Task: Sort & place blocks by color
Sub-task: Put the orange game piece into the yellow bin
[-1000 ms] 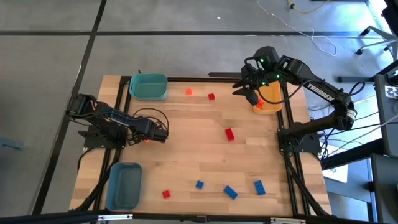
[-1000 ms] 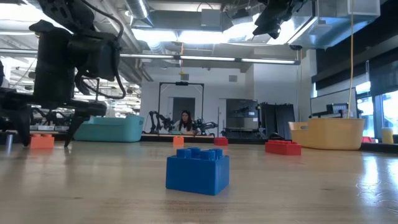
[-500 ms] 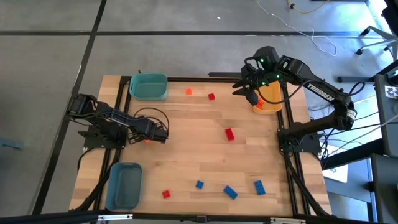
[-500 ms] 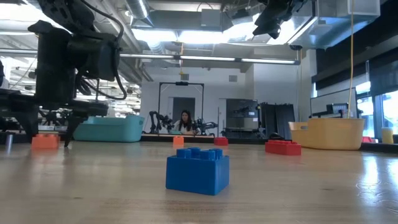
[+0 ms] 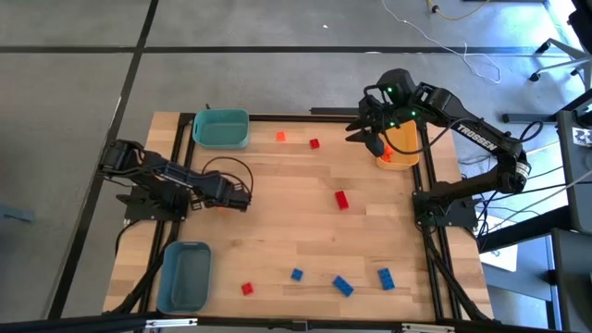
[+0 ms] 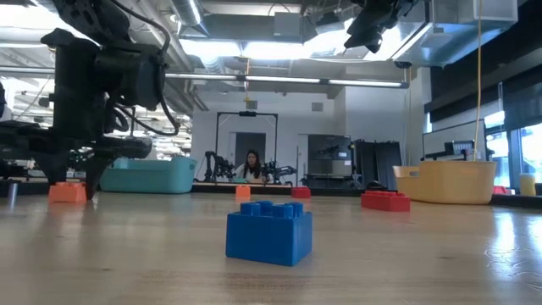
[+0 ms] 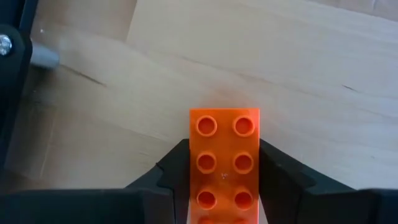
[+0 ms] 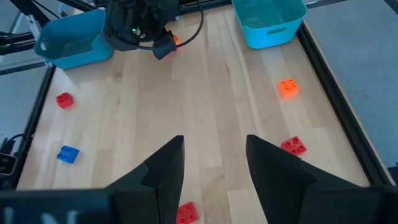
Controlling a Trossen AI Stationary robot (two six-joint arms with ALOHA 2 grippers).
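Note:
An orange block (image 7: pixel 225 155) lies studs up on the wooden table near its left edge, and my left gripper (image 6: pixel 72 188) is shut on it. In the high view that gripper (image 5: pixel 242 199) covers the block. My right gripper (image 5: pixel 375 139) hangs open and high over the far right, beside the yellow-orange bin (image 5: pixel 405 146), with nothing between its fingers (image 8: pixel 168 163). Loose on the table lie another orange block (image 5: pixel 281 137), three red blocks (image 5: pixel 314 143) (image 5: pixel 341 199) (image 5: pixel 247 289) and three blue blocks (image 5: pixel 296 275) (image 5: pixel 343 285) (image 5: pixel 386 277). My left gripper pinches the orange block by its two long sides (image 7: pixel 194 163) between its two fingers (image 7: pixel 171 171). The fingers come steeply from above and lie across the block. The block sits level, with its underside (image 6: pixel 68 199) on the table.
A teal bin (image 5: pixel 221 128) stands at the far left corner and a grey-blue bin (image 5: pixel 184 275) at the near left corner. The table's middle is bare wood. Black frame rails run along the left and right edges. A person sits far off in the room behind.
My left gripper has shut its fingers in from wide apart onto the orange block's sides and rolled a little at the wrist, staying in place low over the table. The block stays on the table. My right arm has kept still.

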